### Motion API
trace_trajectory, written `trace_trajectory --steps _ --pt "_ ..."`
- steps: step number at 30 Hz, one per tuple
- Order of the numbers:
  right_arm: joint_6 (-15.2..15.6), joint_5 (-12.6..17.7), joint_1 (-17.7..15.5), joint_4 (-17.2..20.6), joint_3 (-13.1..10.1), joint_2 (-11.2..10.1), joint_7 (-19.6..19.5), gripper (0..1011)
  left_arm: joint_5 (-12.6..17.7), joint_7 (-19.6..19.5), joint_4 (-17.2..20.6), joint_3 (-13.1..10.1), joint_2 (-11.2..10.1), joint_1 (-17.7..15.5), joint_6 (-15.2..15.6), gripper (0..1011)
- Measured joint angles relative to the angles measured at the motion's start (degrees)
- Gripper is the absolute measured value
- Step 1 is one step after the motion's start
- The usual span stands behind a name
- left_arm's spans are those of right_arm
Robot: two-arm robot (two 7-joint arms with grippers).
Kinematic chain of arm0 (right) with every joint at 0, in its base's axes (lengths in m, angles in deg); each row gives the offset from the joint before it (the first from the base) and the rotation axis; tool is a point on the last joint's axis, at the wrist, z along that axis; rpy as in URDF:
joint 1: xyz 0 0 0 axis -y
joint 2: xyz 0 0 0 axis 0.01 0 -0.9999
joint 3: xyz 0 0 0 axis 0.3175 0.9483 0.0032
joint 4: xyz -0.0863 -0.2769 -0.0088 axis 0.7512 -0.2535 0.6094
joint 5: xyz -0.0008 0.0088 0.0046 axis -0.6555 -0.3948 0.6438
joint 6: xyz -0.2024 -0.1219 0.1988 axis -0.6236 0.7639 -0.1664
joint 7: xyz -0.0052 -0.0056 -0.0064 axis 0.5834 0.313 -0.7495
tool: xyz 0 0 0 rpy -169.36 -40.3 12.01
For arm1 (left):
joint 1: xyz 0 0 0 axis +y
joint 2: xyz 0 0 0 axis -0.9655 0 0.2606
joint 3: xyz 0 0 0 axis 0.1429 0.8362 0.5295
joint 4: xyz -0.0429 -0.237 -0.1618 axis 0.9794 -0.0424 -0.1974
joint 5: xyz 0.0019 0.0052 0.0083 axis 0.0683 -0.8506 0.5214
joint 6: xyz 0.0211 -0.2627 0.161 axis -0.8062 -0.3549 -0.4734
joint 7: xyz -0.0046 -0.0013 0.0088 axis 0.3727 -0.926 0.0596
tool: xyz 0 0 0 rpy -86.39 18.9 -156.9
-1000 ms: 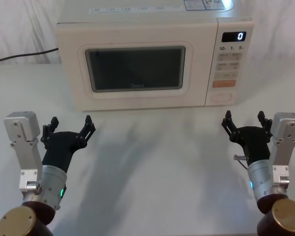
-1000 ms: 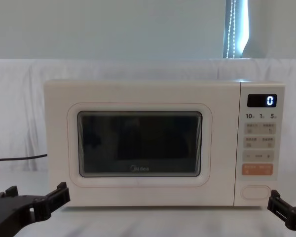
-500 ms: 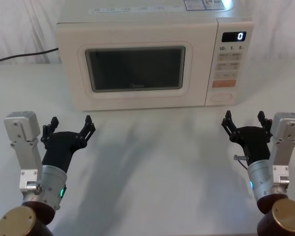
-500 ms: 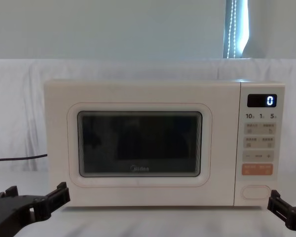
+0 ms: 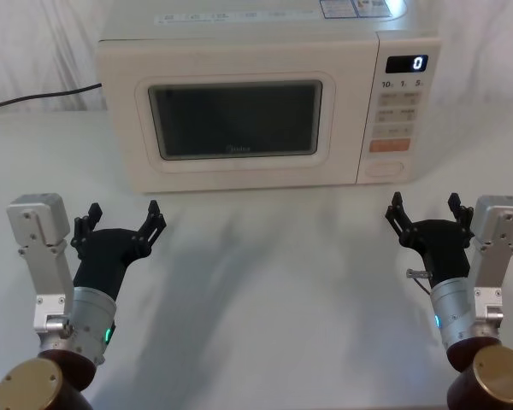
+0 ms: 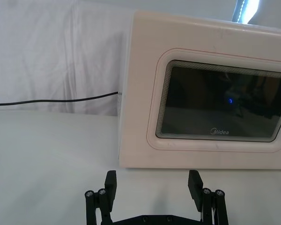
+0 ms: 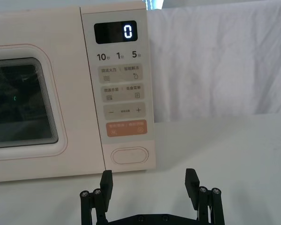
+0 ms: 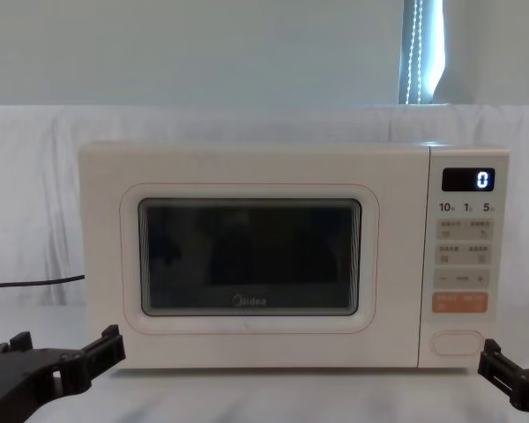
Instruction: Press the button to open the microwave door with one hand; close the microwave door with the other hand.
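At the back of the white desk point(image 5: 265, 282) sits the microwave, front facing the robot. The microwave door point(image 5: 239, 120) is shut flush, dark window intact, logo at its lower edge. Control panel point(image 5: 398, 111) to the door's right; display point(image 5: 406, 64) reads 0.

Step in hand: none begun, by my reading. Both arms are low and near the body, well apart from the appliance.
- Right gripper point(image 5: 426, 215): prongs spread, empty, in front of the panel side. Its wrist view looks almost straight at the button point(image 7: 129, 155), the blank cream pill at the panel's foot, just below the orange key point(image 7: 126, 127).
- Left gripper point(image 5: 120, 224): prongs spread, empty, in front of the door's left half.

Next move, as I judge it: right gripper goes forward and a little up to push the button squarely. Care needed to stay under the orange key and off the small printed keys above. Pressing with a single prong tip, or with prongs drawn together, would likely suit better than the spread stance.

Surroundings: black power cable point(image 5: 43, 96) trails off behind the microwave to the left, over the draped white cloth. Bare desk between grippers and appliance; nothing blocks the approach. I cannot tell on which side the door is hinged, so the left gripper may or may not stand in its sweep; worth minding once it springs.
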Motion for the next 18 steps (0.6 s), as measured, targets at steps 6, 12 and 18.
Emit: trace_trajectory --steps 6,12,18 --pt "0.0 0.0 0.0 0.0 0.0 0.0 0.0 1002 0.0 0.0 0.0 0.0 0.0 0.0 0.0 1001" --pt "0.0 0.0 0.0 0.0 0.0 0.0 0.0 1002 0.0 0.0 0.0 0.0 0.0 0.0 0.0 1001" --pt "0.0 0.0 0.0 0.0 0.0 0.0 0.0 1002 0.0 0.0 0.0 0.0 0.0 0.0 0.0 1001"
